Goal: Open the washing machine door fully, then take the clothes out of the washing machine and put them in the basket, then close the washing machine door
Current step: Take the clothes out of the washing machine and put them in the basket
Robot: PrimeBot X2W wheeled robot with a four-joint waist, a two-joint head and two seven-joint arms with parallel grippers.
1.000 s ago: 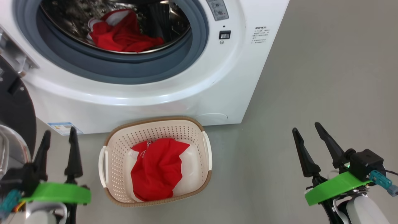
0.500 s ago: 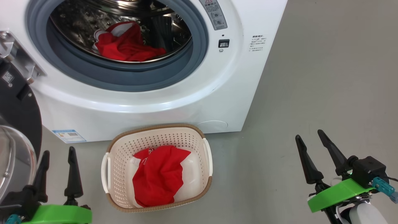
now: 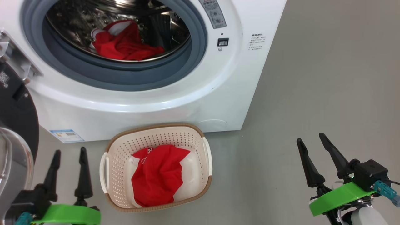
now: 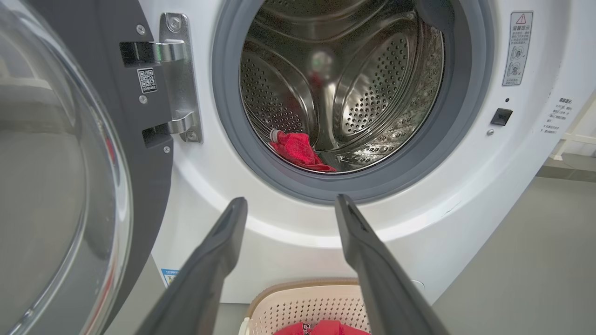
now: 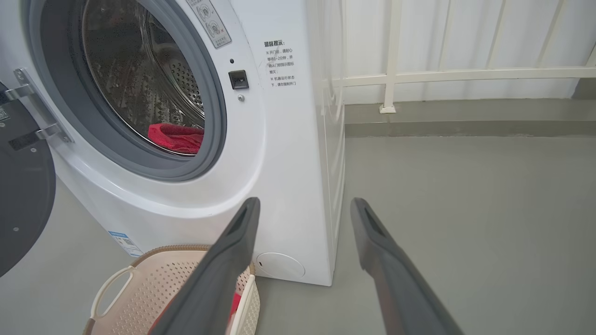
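Looking down from the head view, the washing machine door stands swung out at the left, so the opening step looks done. One red garment lies in the basket, which sits on the grey floor just in front of the washing machine. A second red garment lies low in the steel drum, behind the grey gasket. That puts us mid-unloading, I'd say. The left gripper hangs low beside the basket's left handle, jaws wide and empty. The right gripper sits well off to the right over bare floor, jaws just as wide, nothing in them.

Over to the left wrist view: the two dark fingers spread apart and aim straight at the drum mouth, red cloth showing just beyond the gasket lip. The door's glass bowl bulges close on the left, with the metal hinge beside it.

The right wrist view looks past the machine's right corner toward a white railing, with the drum off to its left.

Next move, as I read it: the left arm looks better placed to reach in through the gasket, drop to the cloth, close on a good fold, and lift it clear of the lip before carrying it down to the basket. The door comes last.
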